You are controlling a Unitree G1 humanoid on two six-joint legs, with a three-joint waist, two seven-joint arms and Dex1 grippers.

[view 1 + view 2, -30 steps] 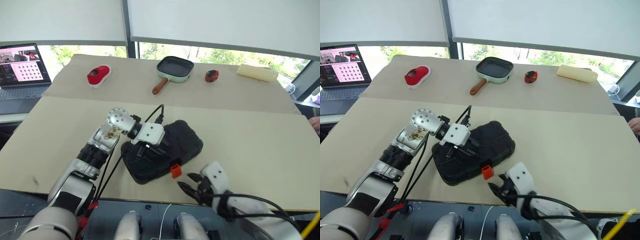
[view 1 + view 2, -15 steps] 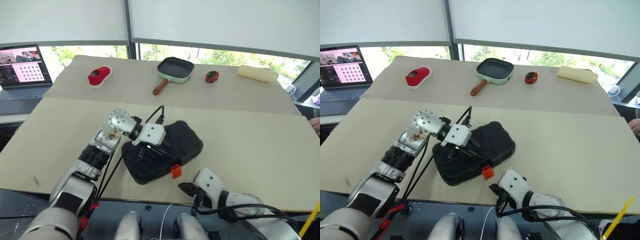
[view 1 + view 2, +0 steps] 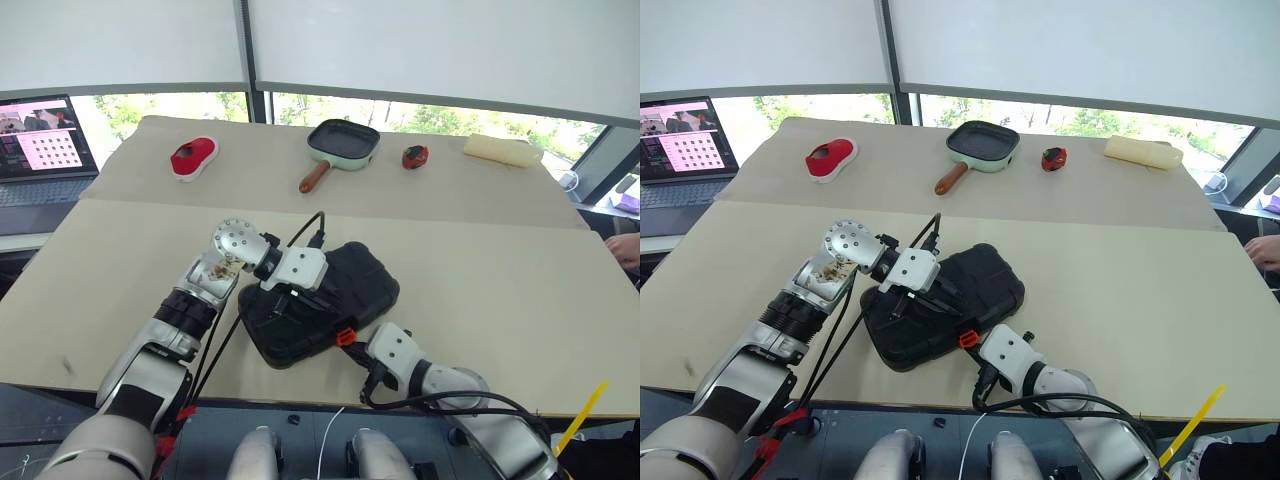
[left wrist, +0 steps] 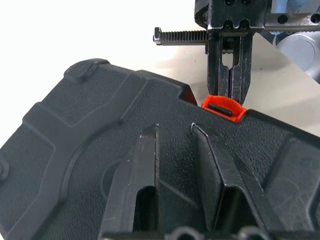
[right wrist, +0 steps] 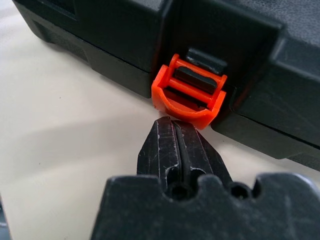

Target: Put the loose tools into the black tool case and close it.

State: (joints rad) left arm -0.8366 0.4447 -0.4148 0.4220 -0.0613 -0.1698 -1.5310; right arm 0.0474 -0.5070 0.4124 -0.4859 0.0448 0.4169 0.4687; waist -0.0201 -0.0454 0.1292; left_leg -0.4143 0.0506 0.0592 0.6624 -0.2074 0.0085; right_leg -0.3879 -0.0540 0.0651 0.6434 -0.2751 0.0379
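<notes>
The case (image 3: 318, 315) lies shut on the worktop (image 3: 500, 270). On its lid we rest our left hand (image 4: 175, 150), fingers slightly parted, gripping nothing. Just beside the case's orange latch (image 5: 190, 96) we hold our right hand (image 5: 177, 137), fingers closed together, empty.

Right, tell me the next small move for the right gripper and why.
Probably nudge the right gripper forward to press the orange latch against the black tool case. Its fingers are shut, tips just short of the latch, while the left gripper rests on the lid.

Right gripper (image 5: 170, 131) shut, nearer orange latch (image 5: 189, 92)
</notes>
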